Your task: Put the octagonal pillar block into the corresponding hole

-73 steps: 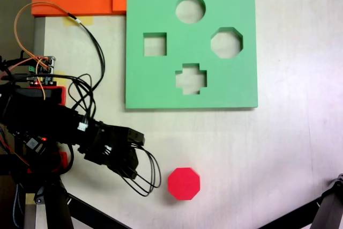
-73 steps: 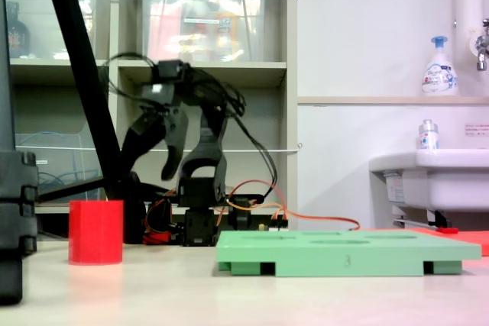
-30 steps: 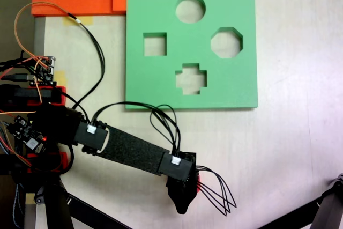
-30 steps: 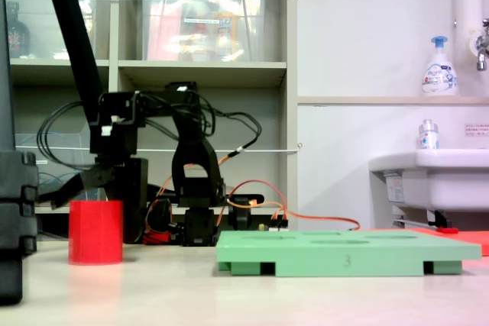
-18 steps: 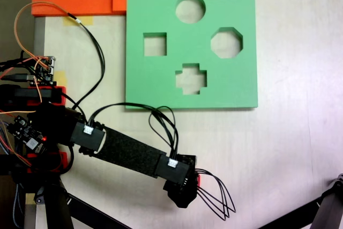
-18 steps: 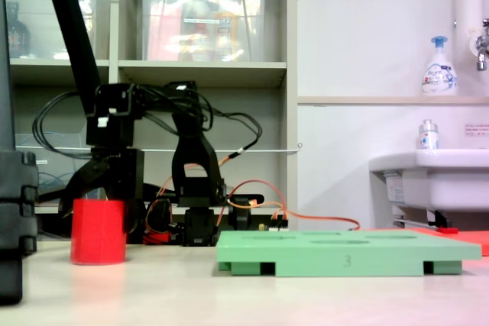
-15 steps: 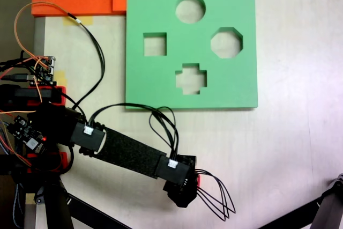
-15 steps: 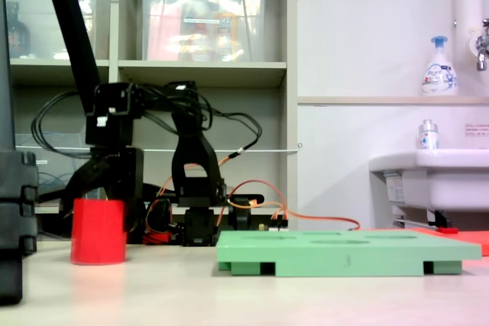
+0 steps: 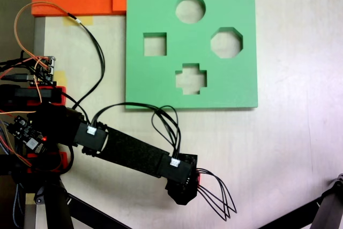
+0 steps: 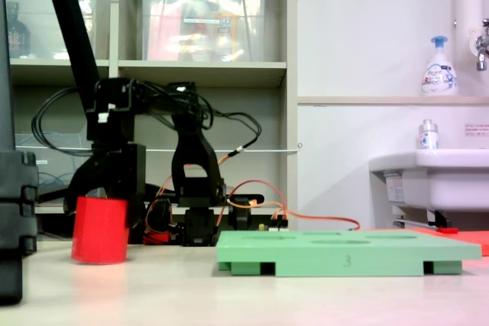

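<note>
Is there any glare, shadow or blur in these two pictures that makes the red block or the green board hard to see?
Top-down fixed view: even light, sharp green board, faint table glare at right. Side fixed view: red block clear, its reflection on the table; the shelf is dimmer.

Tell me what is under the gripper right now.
In a fixed view the gripper straddles the top of the red octagonal block. From above, the arm covers the block, so its top face is hidden.

The octagonal pillar block (image 10: 100, 230) is situated on the bench (image 9: 289, 148), well left of the board (image 10: 348, 250) in the side-on fixed view.
</note>
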